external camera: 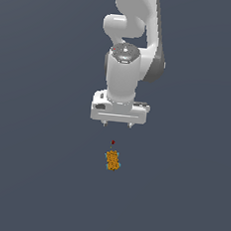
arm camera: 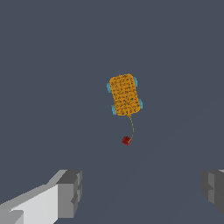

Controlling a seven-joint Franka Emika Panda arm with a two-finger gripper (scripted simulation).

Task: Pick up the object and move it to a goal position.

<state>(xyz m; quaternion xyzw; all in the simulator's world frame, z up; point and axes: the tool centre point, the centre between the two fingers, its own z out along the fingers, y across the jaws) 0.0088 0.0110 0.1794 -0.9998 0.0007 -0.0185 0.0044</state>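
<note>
The white arm hangs with its claw [external camera: 116, 123] pointed straight down at the flat grey worktop [external camera: 31, 179], and the two grey fingers [arm camera: 70, 192] stand wide apart with nothing between them — an open, empty claw. The object [external camera: 112, 160] — a tiny orange-yellow block flecked with dark specks, teal showing at its edges — sits on the worktop beneath the claw and clear of it, not touched by either finger. Just beside the block there's a small red dot [arm camera: 126, 140], and in the wrist view a thin curved line joins the two.
</note>
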